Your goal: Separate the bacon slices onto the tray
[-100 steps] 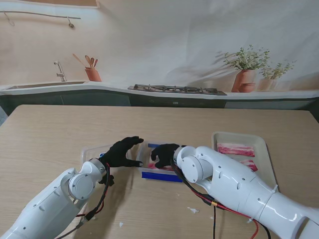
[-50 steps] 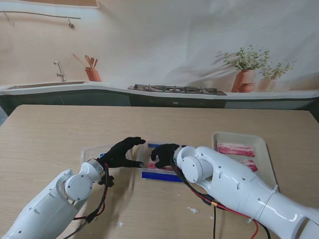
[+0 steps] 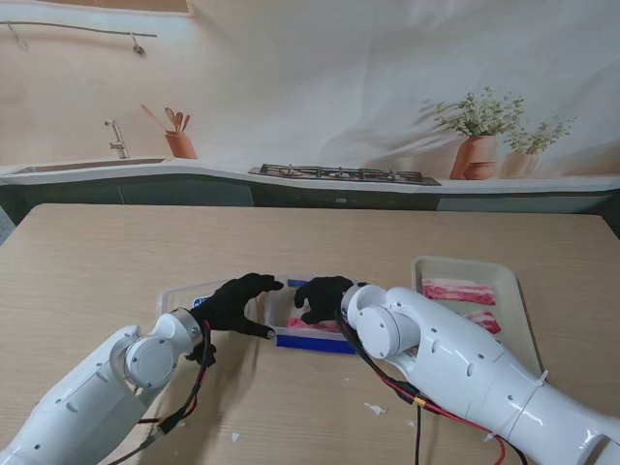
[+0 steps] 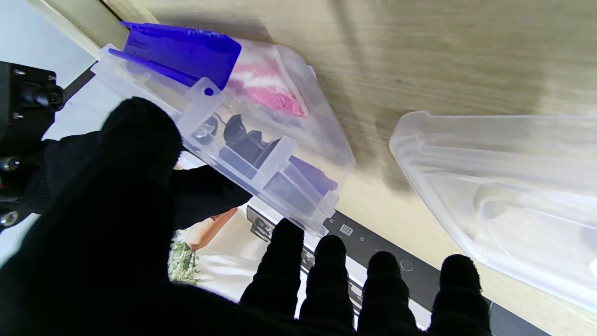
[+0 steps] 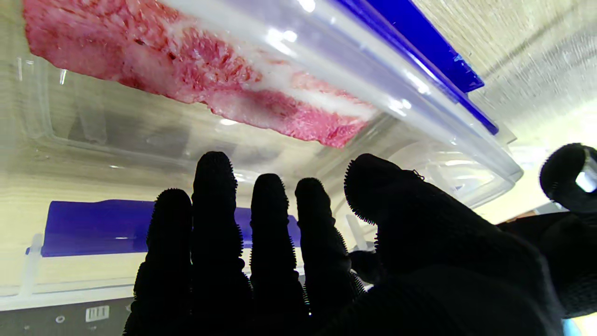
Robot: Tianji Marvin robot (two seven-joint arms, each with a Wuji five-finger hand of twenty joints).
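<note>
The desk (image 3: 116,242) is light wood with a long grain. Behind it is a wall picture of a kitchen, with a sink (image 3: 82,167), a stove (image 3: 344,174) and two potted plants (image 3: 489,131).

A clear box (image 3: 310,320) with blue clips (image 3: 315,343) sits in the middle of the desk. Its clear lid (image 3: 184,294) lies just beside it on the left. The white tray (image 3: 518,300) is on the right, well apart from the box.

The left hand (image 3: 235,302) wears a black glove. Its fingers (image 4: 331,275) are spread apart and it holds nothing. Its thumb touches the left edge of the box, near a blue clip.

The right hand (image 3: 323,297) also wears a black glove. It reaches into the box from above. In the right wrist view its fingers (image 5: 214,224) are straight and side by side, close to the bacon in the box (image 5: 200,74). I cannot tell if they touch the bacon or hold it.

That bacon is pink with white fat. It lies flat, and its long side runs along the long side of the box.

More bacon slices (image 3: 457,290) already lie flat on the tray. Their long sides run left to right.
</note>
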